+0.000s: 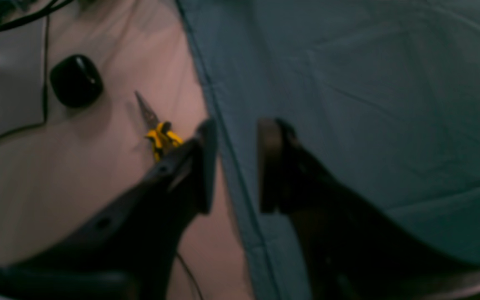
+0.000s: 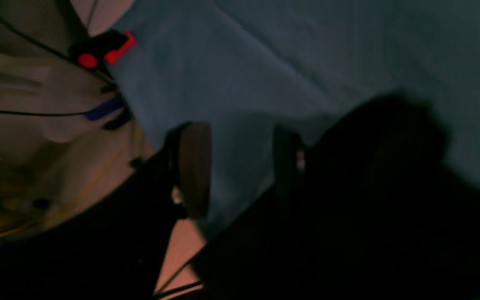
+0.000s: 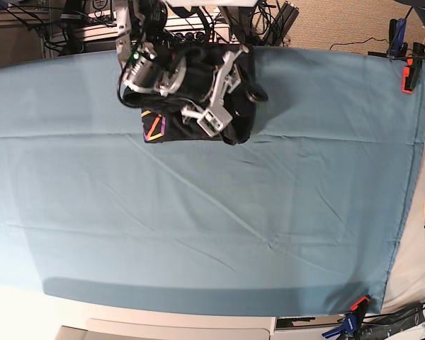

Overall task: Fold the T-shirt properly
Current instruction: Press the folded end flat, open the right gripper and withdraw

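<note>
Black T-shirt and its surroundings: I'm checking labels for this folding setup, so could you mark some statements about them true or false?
1. The black T-shirt lies on the teal-blue cloth sheet. True.
2. The left gripper is clamped on the shirt. False: its jaws stand apart, with no shirt between them.
3. A multicoloured striped trim shows on the shirt. True.
4. The pointed metal tool with yellow-and-black handles lies on the sheet. False: it lies beside the sheet, on the pale tabletop.
5. The right gripper has its jaws apart. True.
</note>
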{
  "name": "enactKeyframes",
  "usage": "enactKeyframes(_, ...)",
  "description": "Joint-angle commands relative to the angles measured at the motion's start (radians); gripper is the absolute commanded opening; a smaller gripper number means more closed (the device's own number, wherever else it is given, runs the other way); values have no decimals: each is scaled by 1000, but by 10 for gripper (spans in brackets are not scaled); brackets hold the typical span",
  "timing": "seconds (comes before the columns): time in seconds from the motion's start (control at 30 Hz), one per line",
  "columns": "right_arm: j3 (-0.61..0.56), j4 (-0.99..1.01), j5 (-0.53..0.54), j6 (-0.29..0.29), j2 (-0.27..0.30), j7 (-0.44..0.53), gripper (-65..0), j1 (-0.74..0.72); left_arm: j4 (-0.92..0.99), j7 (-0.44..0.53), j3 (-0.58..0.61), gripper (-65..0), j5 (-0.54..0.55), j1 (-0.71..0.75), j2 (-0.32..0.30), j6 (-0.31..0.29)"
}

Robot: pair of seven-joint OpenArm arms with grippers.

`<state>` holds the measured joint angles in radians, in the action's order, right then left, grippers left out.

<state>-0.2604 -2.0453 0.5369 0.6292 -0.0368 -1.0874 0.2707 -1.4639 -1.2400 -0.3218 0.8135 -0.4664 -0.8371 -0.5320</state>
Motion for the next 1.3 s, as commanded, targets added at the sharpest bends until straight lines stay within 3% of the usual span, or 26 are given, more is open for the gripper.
enactKeyframes(0.0, 0, -19, 0, 6, -5, 27, -405, -15, -13, 17, -9, -469, 10, -27, -28, -1)
enactKeyframes(0.2, 65, -21, -87, 1, -5, 18, -412, -40, -13, 18, -9, -469, 10, -27, -27, -1)
enactKeyframes(0.23, 89, -26, -85, -6, -5, 6, -451, -40, -13, 18, -9, -469, 10, -27, -28, -1)
enactKeyframes(0.33, 183, -74, -84, -47, -5, -27, -650, -40, -13, 17, -9, -469, 10, -27, -27, -1)
enactKeyframes(0.57, 506, -177, -18, -77, 1, -32, -650, 2, -13, 17, -9, -469, 10, -27, -27, -1)
enactKeyframes(0.7, 695, -179, 23, -115, 4, -92, -650, 37, -13, 17, -9, -469, 10, -27, -27, -1)
enactKeyframes(0.87, 849, -179, 116, -129, 54, -130, -650, 119, -13, 18, -9, -469, 10, -27, -27, 0)
enactKeyframes(1.1, 832, -178, 197, -119, 67, -162, -650, 212, -13, 18, -9, -469, 10, -27, -27, 0)
enactKeyframes(1.27, 712, -178, 106, -129, 67, -147, -650, 211, -13, 18, -9, -469, 10, -27, -27, 0)
